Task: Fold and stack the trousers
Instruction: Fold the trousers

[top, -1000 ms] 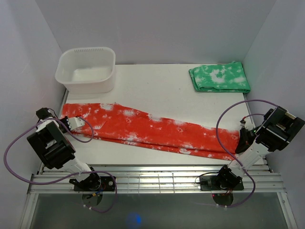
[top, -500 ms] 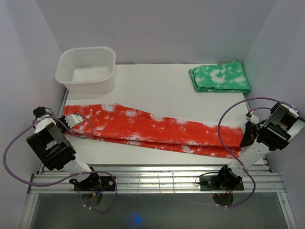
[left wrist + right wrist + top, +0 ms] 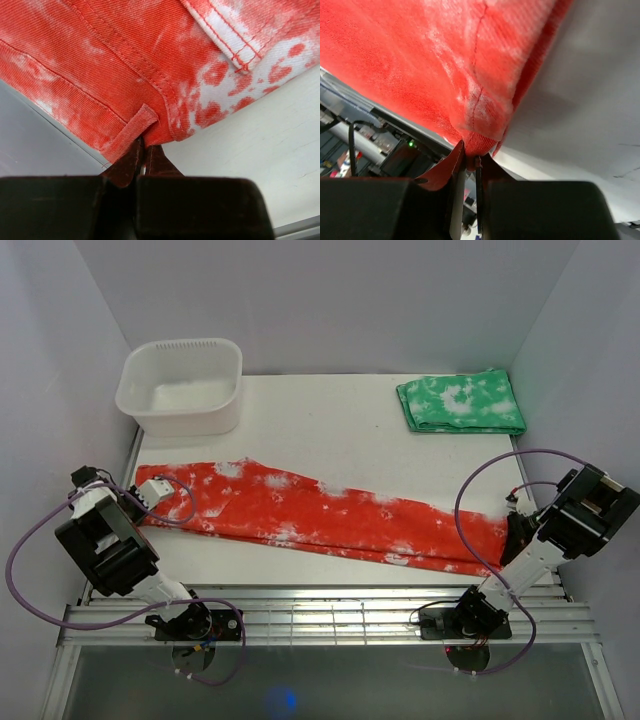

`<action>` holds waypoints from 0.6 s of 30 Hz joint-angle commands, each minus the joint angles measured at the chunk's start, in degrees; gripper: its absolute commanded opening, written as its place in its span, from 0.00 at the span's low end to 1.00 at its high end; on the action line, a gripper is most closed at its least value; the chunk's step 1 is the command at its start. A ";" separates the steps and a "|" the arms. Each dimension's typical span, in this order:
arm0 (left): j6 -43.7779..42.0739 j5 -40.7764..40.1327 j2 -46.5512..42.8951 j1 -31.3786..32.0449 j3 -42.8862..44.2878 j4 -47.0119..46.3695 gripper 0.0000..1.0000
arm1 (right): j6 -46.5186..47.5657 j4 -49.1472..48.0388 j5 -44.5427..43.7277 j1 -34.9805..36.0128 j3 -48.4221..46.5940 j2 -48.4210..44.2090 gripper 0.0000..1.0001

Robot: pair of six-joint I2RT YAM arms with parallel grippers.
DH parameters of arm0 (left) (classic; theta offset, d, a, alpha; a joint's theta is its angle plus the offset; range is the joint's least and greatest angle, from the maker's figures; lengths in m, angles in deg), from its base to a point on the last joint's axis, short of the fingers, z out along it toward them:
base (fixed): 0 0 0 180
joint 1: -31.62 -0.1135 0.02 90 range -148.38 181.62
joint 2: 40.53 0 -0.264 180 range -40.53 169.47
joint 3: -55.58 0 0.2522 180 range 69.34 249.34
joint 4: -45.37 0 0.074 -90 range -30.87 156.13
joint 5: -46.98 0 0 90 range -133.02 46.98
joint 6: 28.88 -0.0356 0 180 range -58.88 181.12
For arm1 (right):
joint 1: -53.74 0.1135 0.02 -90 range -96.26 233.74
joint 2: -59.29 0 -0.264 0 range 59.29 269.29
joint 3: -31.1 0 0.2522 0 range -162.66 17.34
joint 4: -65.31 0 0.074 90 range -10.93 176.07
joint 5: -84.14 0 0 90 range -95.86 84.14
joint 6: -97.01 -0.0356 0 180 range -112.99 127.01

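The red-orange trousers [image 3: 320,515] with white blotches lie stretched in a long band across the table, from the left edge to the right edge. My left gripper [image 3: 143,502] is shut on their waistband corner at the left end; the left wrist view shows its jaws pinching the cloth [image 3: 145,125] by a belt loop. My right gripper [image 3: 508,536] is shut on the leg end at the right; the right wrist view shows the hem [image 3: 480,125] pinched between its jaws, held a little above the table.
A white plastic tub [image 3: 181,385] stands at the back left. A folded green cloth with white blotches [image 3: 461,402] lies at the back right. Grey walls close in both sides. A metal rail [image 3: 330,605] runs along the near edge.
The right gripper has barely moved, and the band lies about as slanted as before. The left gripper has moved a little toward the near edge, shut on the waistband.
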 commanded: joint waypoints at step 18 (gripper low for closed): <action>10.95 -3.07 2.93 -0.78 2.17 -0.63 0.00 | 10.35 5.80 -5.12 -0.99 2.33 -12.57 0.08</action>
